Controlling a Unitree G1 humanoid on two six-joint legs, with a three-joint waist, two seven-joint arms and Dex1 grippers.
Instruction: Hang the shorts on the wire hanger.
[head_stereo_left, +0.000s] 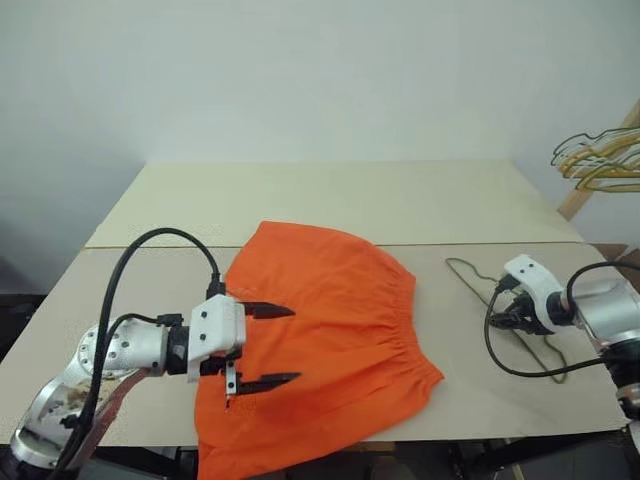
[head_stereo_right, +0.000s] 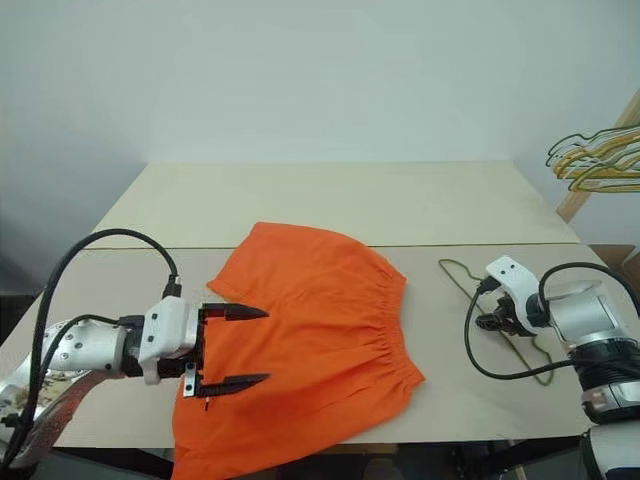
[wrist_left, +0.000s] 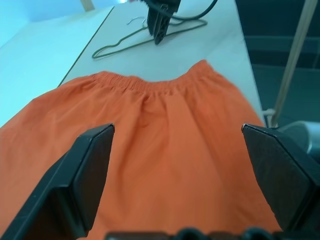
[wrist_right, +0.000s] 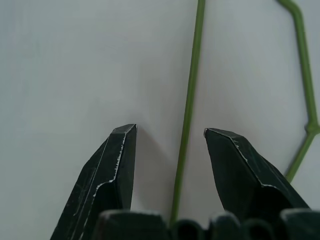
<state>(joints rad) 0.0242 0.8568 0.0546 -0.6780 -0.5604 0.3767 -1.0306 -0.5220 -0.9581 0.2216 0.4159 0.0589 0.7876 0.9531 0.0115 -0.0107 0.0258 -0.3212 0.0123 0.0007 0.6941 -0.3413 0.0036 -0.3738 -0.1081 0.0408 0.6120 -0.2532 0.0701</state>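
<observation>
Fingers of the left gripper (head_stereo_left: 268, 345) stand wide apart, holding nothing, hovering over the near left part of the shorts (head_stereo_left: 330, 330) and pointing to the right. Fingers of the right gripper (wrist_right: 170, 132) are partly open, tips down at the tabletop (head_stereo_left: 330, 200), with one straight wire of the hanger (wrist_right: 189, 115) running between them; the wire touches neither finger, so nothing is gripped. Shorts lie flat in the middle of the tabletop, the gathered waistband toward the right, the near hem reaching over the front edge. Hanger lies flat to the right of the shorts, apart from them, its hook away from the shorts. Yellow and green hangers (head_stereo_left: 600, 160) hang bunched at the far right, off the tabletop.
</observation>
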